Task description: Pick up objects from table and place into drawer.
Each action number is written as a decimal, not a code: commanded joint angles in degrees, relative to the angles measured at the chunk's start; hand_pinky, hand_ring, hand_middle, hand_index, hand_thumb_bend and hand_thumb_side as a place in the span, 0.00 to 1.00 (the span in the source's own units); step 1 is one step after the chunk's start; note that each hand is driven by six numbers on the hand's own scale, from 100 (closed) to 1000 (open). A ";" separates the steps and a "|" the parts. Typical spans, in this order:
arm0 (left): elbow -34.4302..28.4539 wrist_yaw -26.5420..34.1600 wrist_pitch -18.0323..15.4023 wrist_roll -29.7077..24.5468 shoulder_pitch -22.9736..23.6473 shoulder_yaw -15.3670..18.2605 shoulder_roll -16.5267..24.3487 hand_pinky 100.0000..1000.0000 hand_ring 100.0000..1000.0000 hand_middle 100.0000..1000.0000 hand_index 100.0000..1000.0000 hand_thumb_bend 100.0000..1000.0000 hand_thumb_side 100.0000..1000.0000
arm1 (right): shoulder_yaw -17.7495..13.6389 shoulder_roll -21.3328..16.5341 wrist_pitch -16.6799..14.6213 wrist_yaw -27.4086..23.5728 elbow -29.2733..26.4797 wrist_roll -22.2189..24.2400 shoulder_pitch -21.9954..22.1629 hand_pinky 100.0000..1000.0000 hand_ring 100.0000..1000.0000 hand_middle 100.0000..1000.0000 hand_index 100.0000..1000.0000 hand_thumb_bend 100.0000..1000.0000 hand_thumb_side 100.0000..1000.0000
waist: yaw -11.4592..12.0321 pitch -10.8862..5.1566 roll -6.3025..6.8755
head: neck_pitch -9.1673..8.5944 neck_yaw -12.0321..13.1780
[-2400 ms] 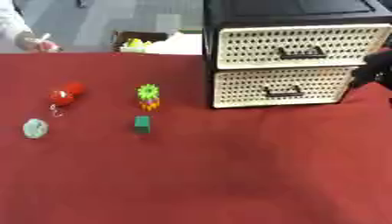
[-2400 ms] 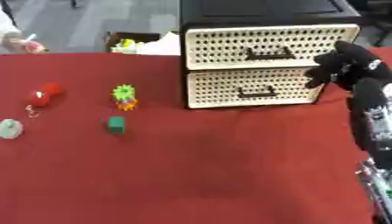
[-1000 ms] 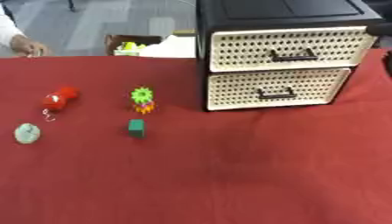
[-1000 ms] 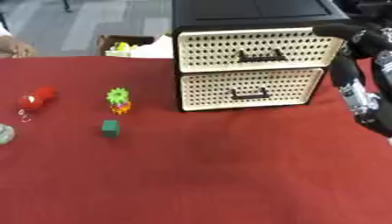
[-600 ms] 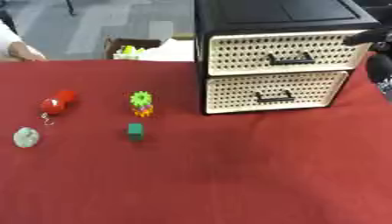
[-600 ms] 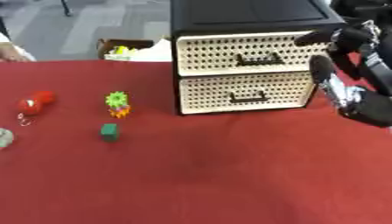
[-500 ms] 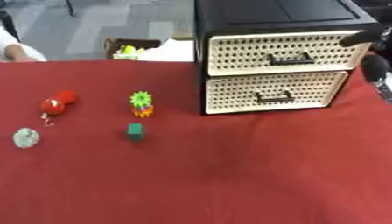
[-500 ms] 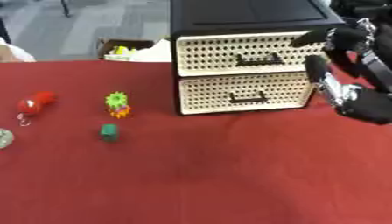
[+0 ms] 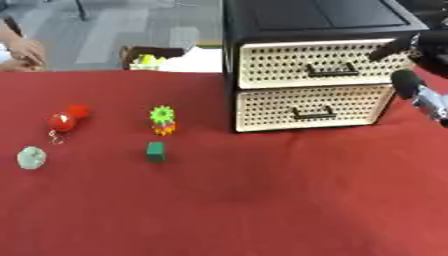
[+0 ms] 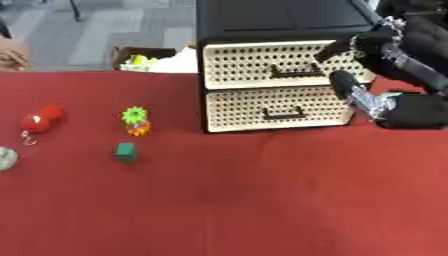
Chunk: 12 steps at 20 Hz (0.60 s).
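A black drawer unit (image 9: pixel 315 17) stands at the back right with two cream perforated drawers, both closed. My right hand (image 10: pixel 385 47) hovers open at the right end of the top drawer (image 9: pixel 324 62), one finger (image 10: pixel 335 50) stretched towards its black handle (image 9: pixel 331 70) without touching it. On the red table to the left lie a red toy with a key ring (image 9: pixel 66 119), a green and orange gear toy (image 9: pixel 162 120), a small green block (image 9: pixel 156 151) and a pale round thing (image 9: pixel 31 158). My left hand does not show.
The bottom drawer (image 9: pixel 306 107) sits right under the top one. An open box (image 9: pixel 153 57) with yellow-green contents stands beyond the table's far edge. Red cloth (image 9: pixel 262 210) covers the front of the table.
My right hand has turned but stayed at the top drawer's right end. The things on the table have stayed put.
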 commanded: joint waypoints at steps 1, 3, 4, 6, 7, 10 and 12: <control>-0.73 0.43 -0.03 -0.39 -0.21 -0.11 1.59 0.63 0.72 0.73 0.81 0.00 0.95 | 0.43 -3.08 0.38 -1.20 2.84 2.43 -2.39 0.00 0.00 0.00 0.75 0.00 1.00 | 0.27 -1.25 -0.17 | -0.34 -0.30; -0.73 0.48 -0.05 -0.48 -0.16 -0.17 1.63 0.63 0.72 0.73 0.81 0.00 0.95 | 1.16 -3.29 0.45 -1.36 4.69 3.31 -3.81 0.00 0.00 0.00 0.75 0.00 1.00 | 0.51 -1.31 -0.20 | -0.42 -0.37; -0.73 0.51 -0.06 -0.52 -0.15 -0.20 1.65 0.63 0.72 0.73 0.81 0.00 0.95 | 1.48 -3.35 0.45 -1.44 5.50 3.63 -4.46 0.00 0.00 0.00 0.75 0.00 1.00 | 0.60 -1.34 -0.22 | -0.46 -0.41; -0.73 0.55 -0.07 -0.61 -0.12 -0.26 1.70 0.63 0.72 0.73 0.81 0.00 0.95 | 2.08 -3.54 0.45 -1.53 7.11 4.05 -5.74 0.00 0.00 0.00 0.75 0.00 1.00 | 0.71 -1.37 -0.28 | -0.63 -0.46; -0.73 0.56 -0.07 -0.65 -0.12 -0.29 1.74 0.63 0.72 0.73 0.81 0.00 0.95 | 2.38 -3.72 0.41 -1.47 7.86 4.16 -6.27 0.00 0.00 0.00 0.75 0.00 1.00 | 0.75 -1.38 -0.32 | -0.70 -0.47; -0.73 0.58 -0.08 -0.77 -0.12 -0.37 1.89 0.63 0.72 0.73 0.81 0.00 0.95 | 3.22 -4.50 0.13 -0.62 10.08 3.91 -7.34 0.00 0.00 0.00 0.75 0.00 1.00 | 0.77 -1.39 -0.46 | -0.74 -0.47; -0.73 0.60 -0.07 -0.85 -0.12 -0.43 1.94 0.63 0.72 0.73 0.81 0.00 0.95 | 3.88 -4.73 0.01 -0.20 11.70 3.45 -7.86 0.00 0.00 0.00 0.75 0.00 1.00 | 0.81 -1.38 -0.58 | -0.78 -0.57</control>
